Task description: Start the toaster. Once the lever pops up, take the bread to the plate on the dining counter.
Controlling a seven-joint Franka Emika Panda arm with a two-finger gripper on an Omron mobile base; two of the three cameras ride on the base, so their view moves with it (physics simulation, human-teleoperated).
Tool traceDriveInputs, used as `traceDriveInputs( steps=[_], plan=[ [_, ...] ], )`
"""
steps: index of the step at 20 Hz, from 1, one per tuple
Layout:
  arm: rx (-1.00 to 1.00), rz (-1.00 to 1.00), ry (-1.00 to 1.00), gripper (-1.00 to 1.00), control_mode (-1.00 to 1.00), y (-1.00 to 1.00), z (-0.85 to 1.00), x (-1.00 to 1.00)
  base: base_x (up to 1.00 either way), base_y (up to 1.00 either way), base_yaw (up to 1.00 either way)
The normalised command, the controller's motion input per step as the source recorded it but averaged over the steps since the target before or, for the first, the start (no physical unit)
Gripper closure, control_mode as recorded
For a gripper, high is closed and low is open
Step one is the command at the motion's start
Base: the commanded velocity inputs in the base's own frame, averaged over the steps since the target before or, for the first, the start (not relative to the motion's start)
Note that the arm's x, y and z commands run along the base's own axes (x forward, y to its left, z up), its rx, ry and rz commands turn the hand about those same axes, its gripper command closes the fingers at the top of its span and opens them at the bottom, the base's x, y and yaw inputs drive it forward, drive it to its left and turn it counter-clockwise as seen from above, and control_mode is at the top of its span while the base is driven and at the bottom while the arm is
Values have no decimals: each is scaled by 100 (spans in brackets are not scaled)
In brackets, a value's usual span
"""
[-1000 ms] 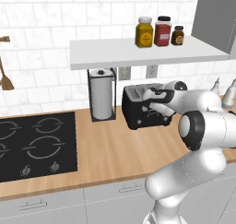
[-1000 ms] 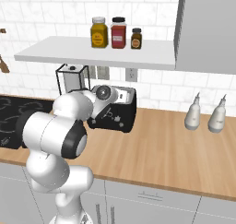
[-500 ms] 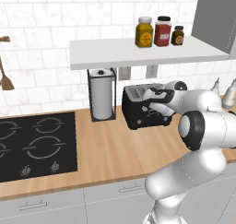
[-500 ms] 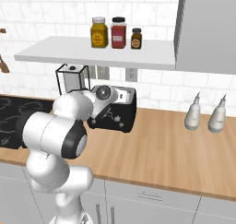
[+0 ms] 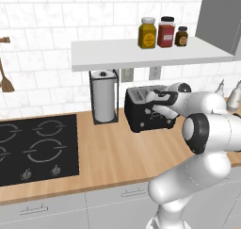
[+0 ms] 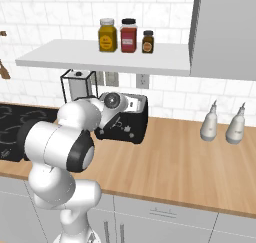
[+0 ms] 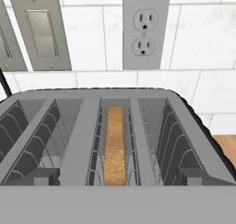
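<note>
The black toaster stands on the wood worktop against the tiled wall, under a white shelf. My gripper hovers just above and in front of its top, open. In the hand view the two dark fingertips stand far apart at the near edge of the toaster, nothing between them. The bread sits deep in the third slot from the left, its tan crust edge up. The other slots show bare wire racks. The plate and the dining counter are out of view.
A paper-towel roll in a black holder stands left of the toaster, and a black hob lies further left. The white shelf carries three jars. Two pale bottles stand to the right. A wall socket sits behind the toaster.
</note>
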Motion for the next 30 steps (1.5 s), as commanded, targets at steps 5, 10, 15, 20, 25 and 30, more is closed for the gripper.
traceDriveInputs(
  steps=[5, 10, 15, 20, 25, 30],
  plan=[
    [0, 0, 0, -100, -100, 0, 0, 0, 0, 0, 0],
    [0, 0, 0, -100, -100, 0, 0, 0, 0, 0, 0],
    [0, 0, 0, -100, -100, 0, 0, 0, 0, 0, 0],
    [0, 0, 0, -100, -100, 0, 0, 0, 0, 0, 0],
    [0, 0, 0, -100, -100, 0, 0, 0, 0, 0, 0],
    [0, 0, 0, -100, -100, 0, 0, 0, 0, 0, 0]
  ],
)
